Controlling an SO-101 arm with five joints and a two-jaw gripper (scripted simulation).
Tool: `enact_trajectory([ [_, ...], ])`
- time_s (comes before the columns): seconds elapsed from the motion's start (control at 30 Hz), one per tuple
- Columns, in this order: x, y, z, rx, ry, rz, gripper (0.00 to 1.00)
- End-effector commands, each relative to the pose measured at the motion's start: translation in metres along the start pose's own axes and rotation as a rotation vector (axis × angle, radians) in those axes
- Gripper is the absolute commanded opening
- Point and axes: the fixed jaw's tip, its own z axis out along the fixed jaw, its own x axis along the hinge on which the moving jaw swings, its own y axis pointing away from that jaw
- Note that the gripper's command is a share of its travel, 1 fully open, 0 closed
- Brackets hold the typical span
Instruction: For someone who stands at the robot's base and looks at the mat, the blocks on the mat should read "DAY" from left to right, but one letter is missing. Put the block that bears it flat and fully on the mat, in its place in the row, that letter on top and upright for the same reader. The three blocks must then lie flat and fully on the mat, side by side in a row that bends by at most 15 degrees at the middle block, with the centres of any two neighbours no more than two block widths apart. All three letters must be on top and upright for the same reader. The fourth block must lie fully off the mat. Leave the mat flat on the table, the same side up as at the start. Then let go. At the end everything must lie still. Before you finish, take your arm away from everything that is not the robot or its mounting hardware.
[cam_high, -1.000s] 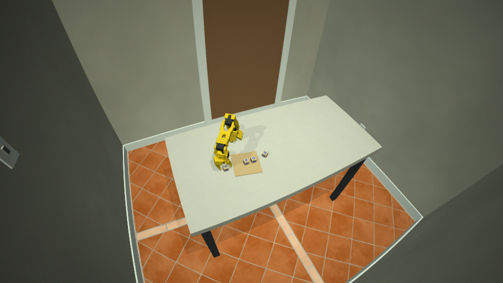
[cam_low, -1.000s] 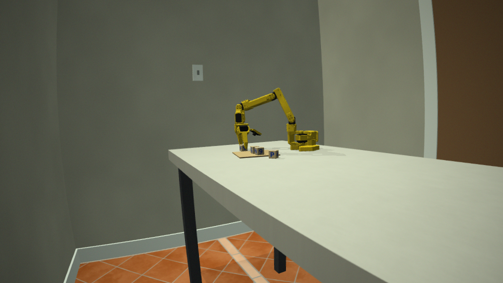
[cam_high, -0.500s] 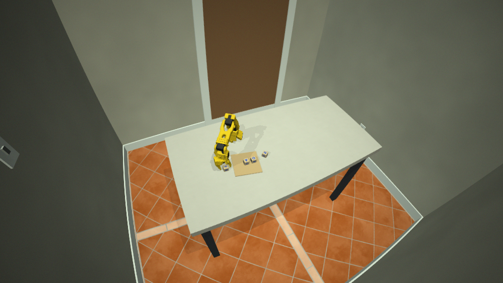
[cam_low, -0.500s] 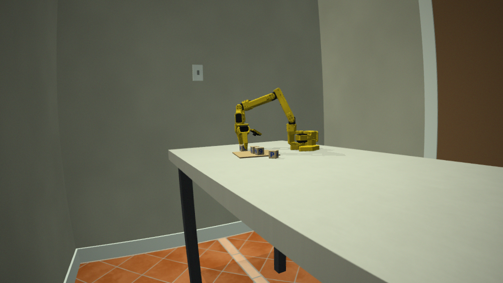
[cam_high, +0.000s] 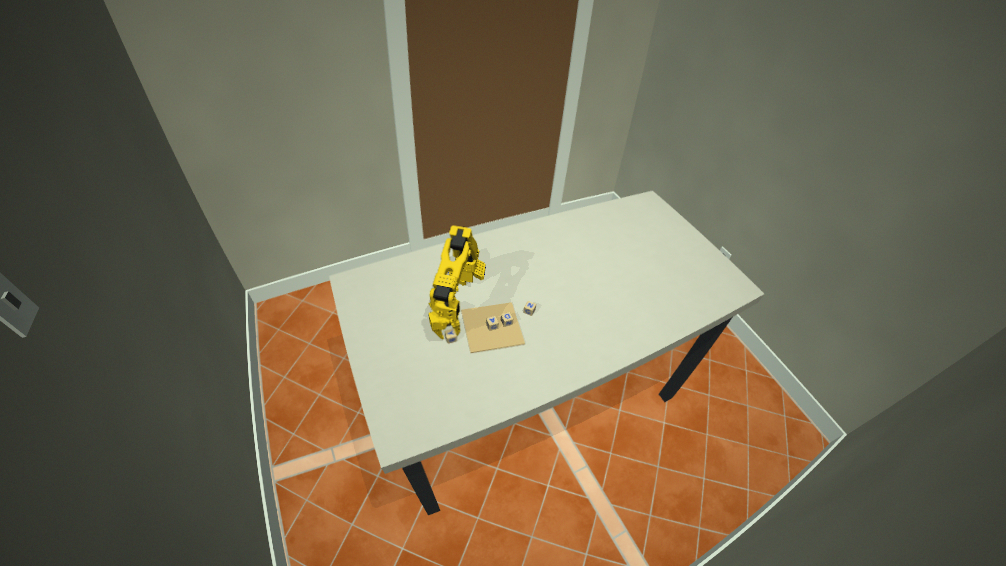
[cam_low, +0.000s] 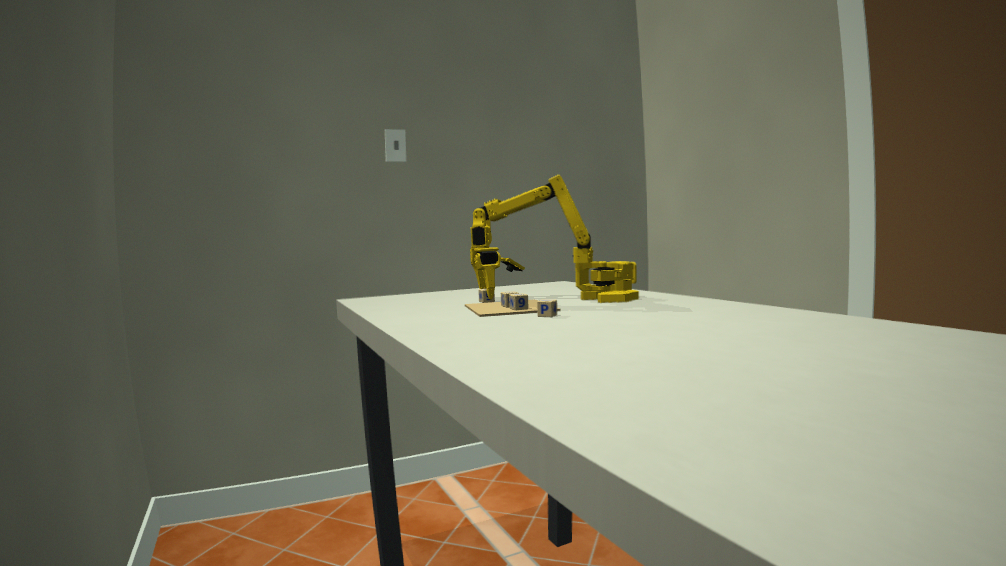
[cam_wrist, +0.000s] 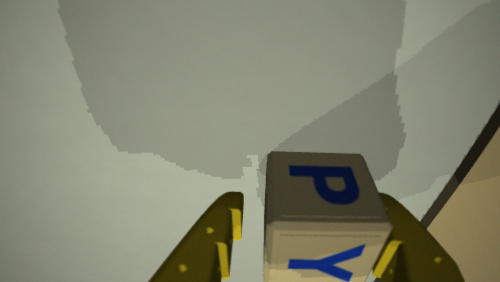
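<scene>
The Y block (cam_wrist: 320, 215) (cam_high: 450, 337) (cam_low: 482, 295) is a tan cube. It shows a blue Y on the face nearest the wrist camera and a P on the face beyond it. It rests on the table just beside the edge of the tan mat (cam_high: 499, 340) (cam_low: 478, 308) (cam_wrist: 475, 200). My gripper (cam_wrist: 310, 200) (cam_high: 447, 332) (cam_low: 486, 292) points down around this block. The right finger is against it, and a gap shows between it and the left finger. Two lettered blocks, A (cam_high: 493, 321) (cam_low: 507, 299) and D (cam_high: 507, 318) (cam_low: 519, 302), lie side by side on the mat.
A fourth block (cam_high: 529, 307) (cam_low: 546, 307) with a P on its side lies on the table just off the mat's far side. The arm's base (cam_high: 472, 271) (cam_low: 608, 280) stands behind the mat. The table edge (cam_low: 344, 309) is close to the mat.
</scene>
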Motion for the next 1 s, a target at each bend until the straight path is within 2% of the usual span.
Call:
enact_trajectory([
  [0.0,0.0160,0.0062,-0.0276,-0.080,0.128,0.001,0.17],
  [0.7,0.0161,0.0038,-0.0274,-0.079,0.128,0.001,0.13],
  [0.97,0.0161,0.0038,-0.0274,-0.079,0.128,0.001,0.03],
])
